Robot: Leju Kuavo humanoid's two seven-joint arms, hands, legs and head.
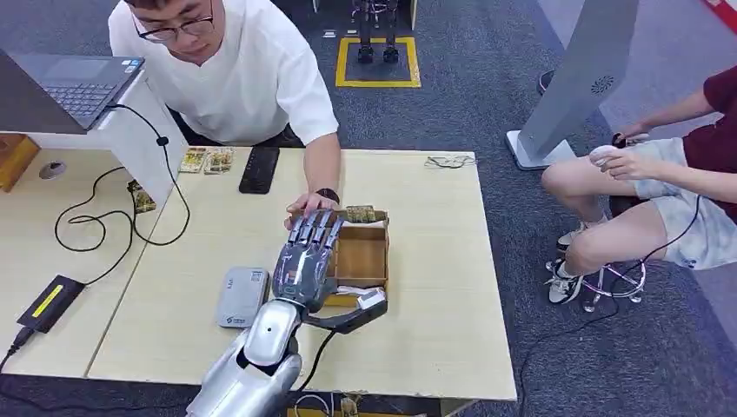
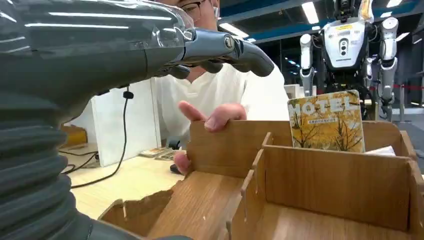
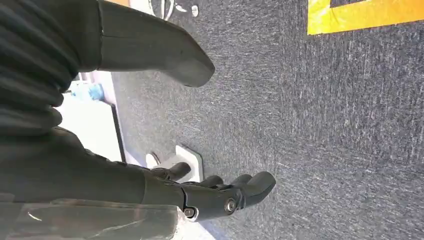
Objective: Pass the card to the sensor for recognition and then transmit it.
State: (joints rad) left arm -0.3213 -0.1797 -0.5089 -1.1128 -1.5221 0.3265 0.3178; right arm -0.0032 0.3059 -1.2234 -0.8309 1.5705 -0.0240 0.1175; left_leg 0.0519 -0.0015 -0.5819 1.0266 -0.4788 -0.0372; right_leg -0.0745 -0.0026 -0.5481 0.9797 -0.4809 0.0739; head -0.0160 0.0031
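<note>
Wooden table (image 1: 452, 287): yellow "HOTEL" card (image 2: 326, 122) upright in box (image 2: 320, 185); left hand (image 1: 306, 254) spread, empty; right hand (image 3: 220, 195) empty.

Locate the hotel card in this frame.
The hotel card stands upright in the far compartment of the wooden box, seen in the left wrist view. In the head view it sits at the box's far edge, just beyond the left hand, beside a person's hand.

The right hand (image 3: 200, 192) is seen above grey carpet (image 3: 325, 125), its dark fingers (image 3: 250, 185) loosely extended and apart, nothing held; a yellow floor marking (image 3: 365, 15) is seen across the carpet
</note>
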